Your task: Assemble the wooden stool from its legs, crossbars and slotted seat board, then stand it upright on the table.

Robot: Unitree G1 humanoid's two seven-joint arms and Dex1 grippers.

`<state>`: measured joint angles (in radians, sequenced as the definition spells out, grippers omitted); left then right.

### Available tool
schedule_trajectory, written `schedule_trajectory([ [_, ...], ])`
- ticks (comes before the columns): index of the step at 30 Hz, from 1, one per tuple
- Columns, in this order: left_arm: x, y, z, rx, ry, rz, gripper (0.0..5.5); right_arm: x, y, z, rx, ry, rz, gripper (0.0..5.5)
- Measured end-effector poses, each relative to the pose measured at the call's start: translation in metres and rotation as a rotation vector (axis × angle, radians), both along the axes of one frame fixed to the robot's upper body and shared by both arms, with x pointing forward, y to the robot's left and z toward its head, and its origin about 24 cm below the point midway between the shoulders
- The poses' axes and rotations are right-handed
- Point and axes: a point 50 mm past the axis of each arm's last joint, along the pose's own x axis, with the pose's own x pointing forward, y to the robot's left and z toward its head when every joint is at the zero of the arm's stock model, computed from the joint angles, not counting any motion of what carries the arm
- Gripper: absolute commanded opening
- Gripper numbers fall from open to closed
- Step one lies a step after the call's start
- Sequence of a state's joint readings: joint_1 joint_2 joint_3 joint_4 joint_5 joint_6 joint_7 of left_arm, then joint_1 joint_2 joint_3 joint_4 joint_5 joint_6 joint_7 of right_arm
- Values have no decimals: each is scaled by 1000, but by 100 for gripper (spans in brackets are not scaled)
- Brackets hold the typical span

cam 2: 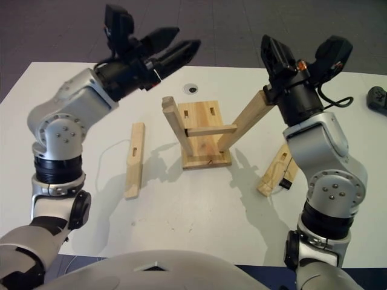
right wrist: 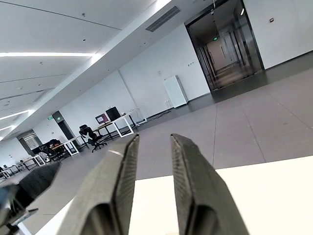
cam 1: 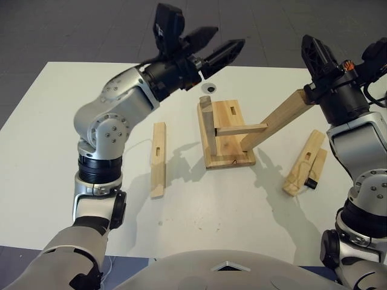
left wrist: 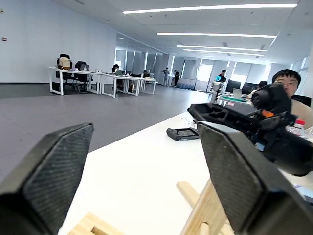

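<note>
Three loose wooden pieces nearest. One slotted leg (cam 1: 158, 158): lies flat on the table (cam 1: 72, 109) at the near left, well apart from everything else. Two more pieces (cam 1: 305, 162): lie side by side and touching at the near right, with a small black object (cam 1: 312, 181) against their near end.

Farther in, at mid-table, the seat board (cam 1: 227, 148): lies flat, slots facing up. Carries an upright leg (cam 1: 206, 118) at its left side, with a crossbar (cam 1: 242, 128) running level from that leg to a tilted leg (cam 1: 275, 119). Tilted leg: leans up and to the right from the board, upper end at the underside of the right gripper (right wrist: 154, 139).

Right gripper fingers (right wrist: 115, 186): drawn almost together, only a narrow slit between them, nothing in the slit. Cannot tell whether touching the tilted leg's top end or merely beside it.

Left gripper (cam 1: 228, 37): hangs above the far part of the table, beyond the board. Fingers (left wrist: 54, 171): spread wide, clasp nothing, touch nothing.

Farthest: a round grommet (cam 1: 207, 88) in the tabletop just beyond the board, and a black controller (cam 2: 378, 96) near the far right edge.
</note>
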<state>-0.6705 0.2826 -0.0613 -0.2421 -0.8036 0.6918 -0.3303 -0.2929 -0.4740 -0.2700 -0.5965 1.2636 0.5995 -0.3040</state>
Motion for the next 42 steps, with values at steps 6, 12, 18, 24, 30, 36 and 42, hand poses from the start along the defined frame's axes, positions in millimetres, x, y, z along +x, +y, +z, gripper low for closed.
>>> schedule_trajectory([
  [6,-1,-6,-14,-5,20,47,235,-1,3,-2,-135,-43,-17,0],
  [12,0,-6,-14,-10,5,64,139,1,3,33,-104,-169,-3,0],
  [18,4,1,-12,-46,5,98,31,-1,-5,66,-33,-262,-23,0],
  [24,9,5,-12,-59,12,136,4,-5,3,-11,-72,33,20,0],
  [30,6,2,-15,-60,21,120,4,-14,2,-17,-55,13,5,0],
  [36,2,0,-15,-81,31,111,4,-16,3,-16,4,4,-17,0],
  [42,10,8,11,-232,35,106,4,-11,9,7,17,-46,-6,0],
])
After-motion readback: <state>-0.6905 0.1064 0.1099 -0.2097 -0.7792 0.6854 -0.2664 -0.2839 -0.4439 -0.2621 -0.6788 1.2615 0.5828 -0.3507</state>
